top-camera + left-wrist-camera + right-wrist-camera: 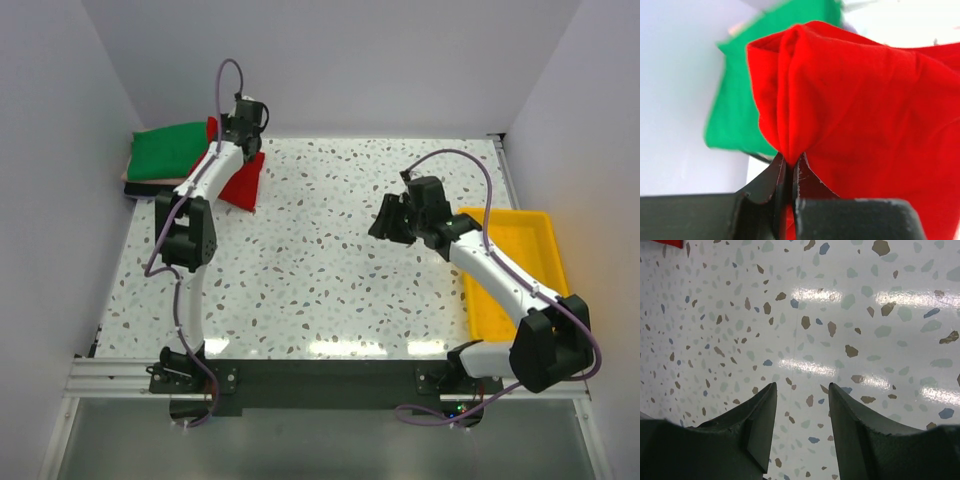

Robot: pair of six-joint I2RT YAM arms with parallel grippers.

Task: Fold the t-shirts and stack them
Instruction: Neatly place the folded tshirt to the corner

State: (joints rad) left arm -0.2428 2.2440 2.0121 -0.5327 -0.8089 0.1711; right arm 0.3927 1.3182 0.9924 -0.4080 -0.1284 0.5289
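The red t-shirt (243,181) hangs bunched at the back left of the table, lifted off it at its top edge. My left gripper (789,161) is shut on a pinched fold of that red cloth (850,95). Just behind it lies a folded green t-shirt (168,150), seen as a green square (735,110) in the left wrist view. Over the middle right of the table my right gripper (384,222) hovers open, and between its fingers (762,410) only bare speckled tabletop shows. A sliver of red cloth (662,243) sits at the top left corner of the right wrist view.
A yellow plastic tray (520,270) lies at the right edge, partly under my right arm. White walls close in the left, back and right sides. The speckled table (320,270) stretches between the arms.
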